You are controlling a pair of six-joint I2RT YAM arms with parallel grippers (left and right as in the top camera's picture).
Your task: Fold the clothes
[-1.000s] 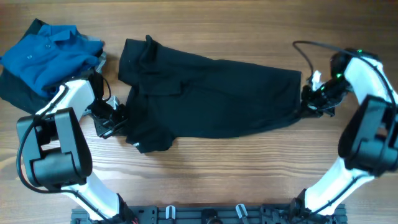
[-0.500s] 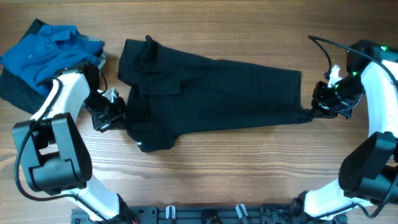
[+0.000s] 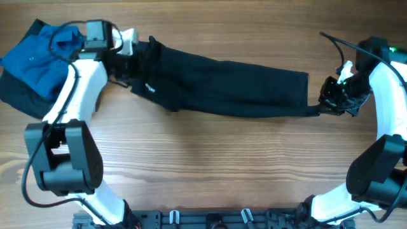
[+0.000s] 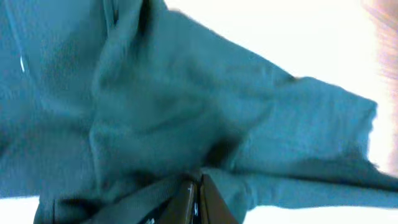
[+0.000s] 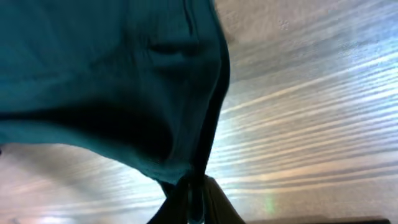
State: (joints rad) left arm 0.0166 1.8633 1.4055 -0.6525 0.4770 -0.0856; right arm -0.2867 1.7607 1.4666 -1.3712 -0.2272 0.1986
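T-shirt (image 3: 235,92) stretched as a long narrow band across the far worktop (image 3: 210,172) | left claw (image 3: 127,54) clenched on its left end, near blue shirt (image 3: 35,57) | right claw (image 3: 325,104) clenched on its right end | step: lengthwise fold, I'd judge | next: set it flat, release, then fold end to end

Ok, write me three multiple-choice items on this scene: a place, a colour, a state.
1. The blue shirt lies: A) mid-table B) at the far left corner C) at the near edge.
2. The T-shirt, seen from overhead, is: A) black B) white C) red.
3. The right tool is: A) open in the air B) shut on the blue shirt C) shut on the T-shirt.
Answers: 1 B, it shows top left in the overhead view; 2 A, dark against the wooden table; 3 C, its fingers pinch the fabric.
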